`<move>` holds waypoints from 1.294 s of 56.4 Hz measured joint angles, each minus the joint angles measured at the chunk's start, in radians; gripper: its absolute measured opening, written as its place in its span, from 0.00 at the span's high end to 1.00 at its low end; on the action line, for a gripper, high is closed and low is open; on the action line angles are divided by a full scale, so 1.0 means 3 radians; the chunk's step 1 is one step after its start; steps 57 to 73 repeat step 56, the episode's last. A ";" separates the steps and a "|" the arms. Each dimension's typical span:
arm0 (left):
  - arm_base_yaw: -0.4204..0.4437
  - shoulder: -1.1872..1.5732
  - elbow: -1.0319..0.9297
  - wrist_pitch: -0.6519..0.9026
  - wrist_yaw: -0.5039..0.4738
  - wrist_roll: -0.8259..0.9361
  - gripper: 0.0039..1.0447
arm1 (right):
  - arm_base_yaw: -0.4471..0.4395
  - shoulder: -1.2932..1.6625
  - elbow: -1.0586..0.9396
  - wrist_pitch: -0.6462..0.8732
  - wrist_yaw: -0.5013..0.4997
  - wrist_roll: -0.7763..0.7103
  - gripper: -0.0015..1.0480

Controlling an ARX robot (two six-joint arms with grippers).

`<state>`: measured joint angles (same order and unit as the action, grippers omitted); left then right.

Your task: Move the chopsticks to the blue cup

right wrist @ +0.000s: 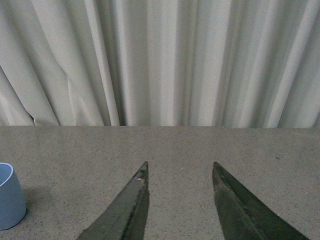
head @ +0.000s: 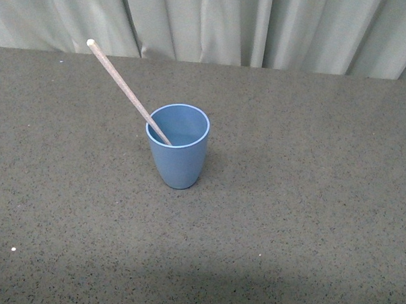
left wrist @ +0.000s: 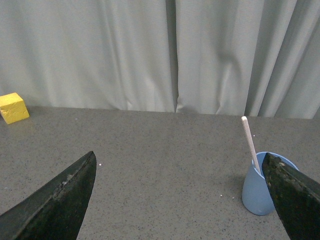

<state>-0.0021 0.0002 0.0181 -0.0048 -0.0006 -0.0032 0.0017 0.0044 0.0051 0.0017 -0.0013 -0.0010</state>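
Evidently the transfer looks complete: the chopsticks (head: 125, 89), a single pale stick, stands with its lower end inside the blue cup (head: 178, 147) and leans over the rim toward the robot's left and away from it, its free end well above and outside the cup. It rests that way, I judge, because it is much longer than the cup is deep, so the rim props it at a slant rather than letting it stand straight. The cup stands upright on the speckled grey worktop (head: 308, 217), near the middle of the front view, and neither arm appears there. In the left wrist view the left pincer (left wrist: 182, 200) is spread wide, its two dark fingers far apart with nothing between them; the cup (left wrist: 260, 192) and the stick (left wrist: 250, 142) show beyond one finger, clear of contact as far as I can tell. In the right wrist view the right pincer (right wrist: 180, 200) is parted moderately and also empty, with only the cup's edge (right wrist: 10, 197) visible to one side. A small yellow block (left wrist: 12, 107) sits far off near the curtain (left wrist: 160, 55), apparently unconnected to the task. Both arms appear held back from the cup, which suits a finished placement.
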 joint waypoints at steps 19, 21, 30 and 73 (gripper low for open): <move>0.0000 0.0000 0.0000 0.0000 0.0000 0.0000 0.06 | 0.0000 0.0000 0.0000 0.0000 0.0000 0.0001 0.08; 0.0000 0.0000 0.0000 0.0000 0.0000 0.0000 0.06 | 0.0000 0.0000 0.0000 0.0000 0.0001 0.0003 0.08; 0.0000 0.0000 0.0000 0.0001 0.0000 0.0000 0.06 | 0.0000 0.0000 0.0000 0.0000 0.0000 0.0003 0.09; 0.0000 0.0000 0.0000 0.0001 0.0000 0.0000 0.06 | 0.0000 0.0000 0.0000 0.0000 0.0000 0.0003 0.09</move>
